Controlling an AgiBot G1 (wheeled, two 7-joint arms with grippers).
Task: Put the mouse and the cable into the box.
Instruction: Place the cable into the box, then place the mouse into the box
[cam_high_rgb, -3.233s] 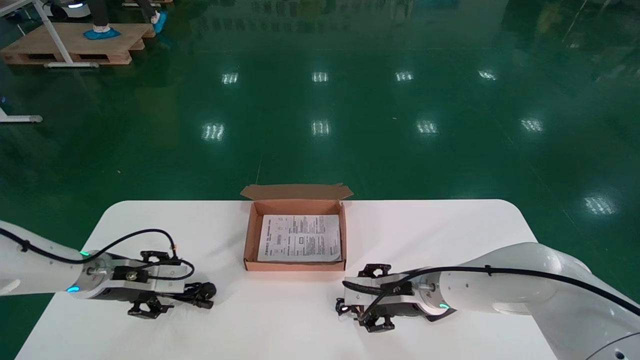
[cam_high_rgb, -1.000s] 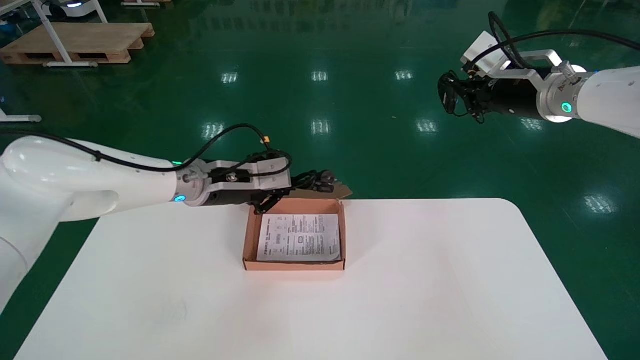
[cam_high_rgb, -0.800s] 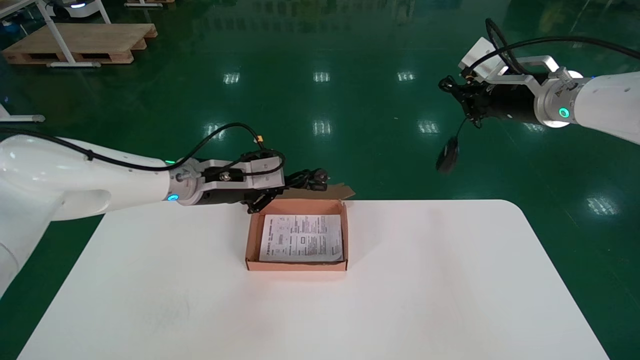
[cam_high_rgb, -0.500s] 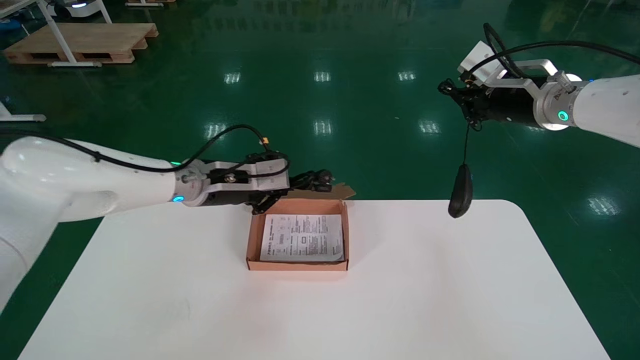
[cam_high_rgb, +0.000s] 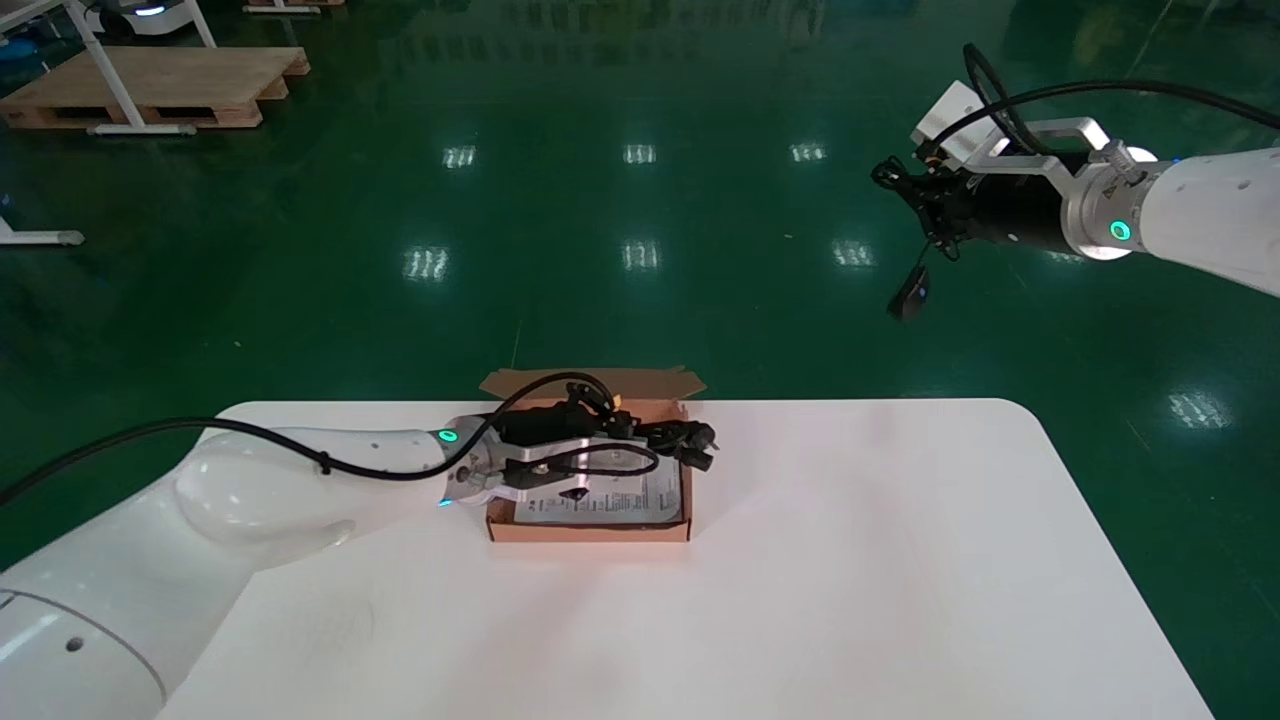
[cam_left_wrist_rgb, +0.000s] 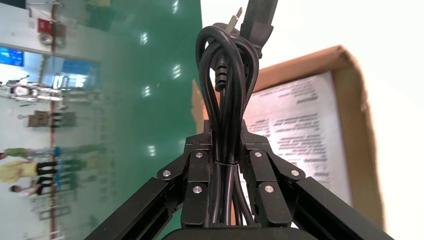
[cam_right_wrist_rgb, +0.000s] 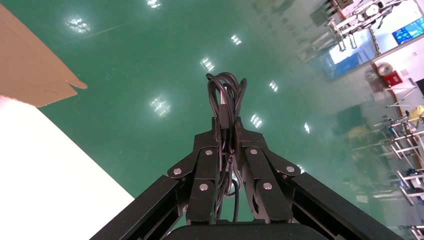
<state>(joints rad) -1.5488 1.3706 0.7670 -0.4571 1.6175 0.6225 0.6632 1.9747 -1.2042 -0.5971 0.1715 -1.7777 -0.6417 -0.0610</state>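
Cable (cam_high_rgb: 680, 440) | bundled, clamped in left tool (cam_left_wrist_rgb: 227, 150), plug (cam_left_wrist_rgb: 258, 22) ahead of tips, box (cam_high_rgb: 590, 532) just beneath, likely for release | mouse (cam_high_rgb: 908, 296) dangles below right tool (cam_high_rgb: 905, 190), which pinches its coiled cord (cam_right_wrist_rgb: 226, 95), raised high, likely awaiting its turn

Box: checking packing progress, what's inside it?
A printed sheet lines the box; the left gripper, holding the cable, covers part of it. The mouse hangs from the right gripper, outside.

Glossy green floor (cam_high_rgb: 700, 300) with light reflections (cam_high_rgb: 640, 255); wooden pallet (cam_high_rgb: 160, 85) far left, perhaps under a white frame (cam_high_rgb: 108, 75).
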